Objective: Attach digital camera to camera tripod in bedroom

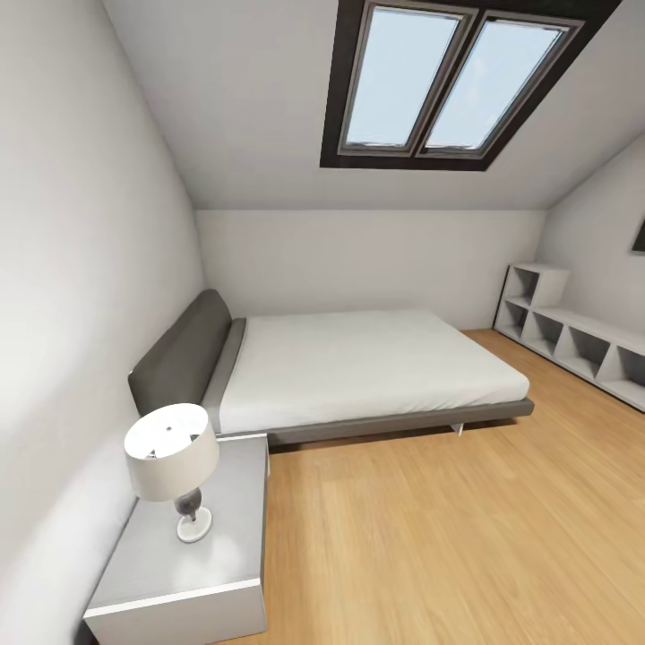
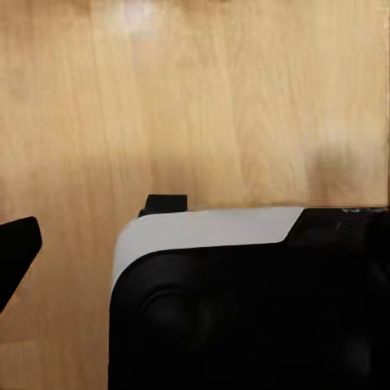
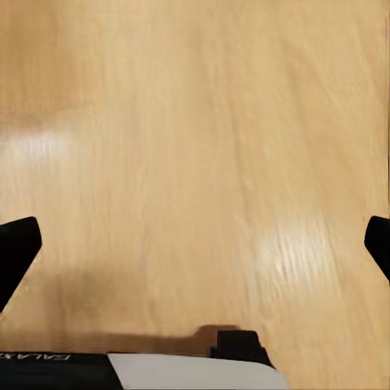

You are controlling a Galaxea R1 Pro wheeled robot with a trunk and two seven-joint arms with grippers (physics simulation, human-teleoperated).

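One marking is showing: mirrored white lettering, apparently "GALAXEA", on the black strip of the robot's base (image 3: 49, 367) in the right wrist view. Faint pale marks on the dark housing (image 2: 357, 213) in the left wrist view are reading as illegible. Nothing else is bearing text.

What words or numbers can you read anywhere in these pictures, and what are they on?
"GALAXEA": on the black band of the robot's own body in the right wrist view, shown upside down and partly cut off, so this reading is a best guess.
A faint pale mark on the robot's dark body in the left wrist view: too blurred to read.
The bedroom in the head view: no words or numbers on the bed, lamp or shelves.
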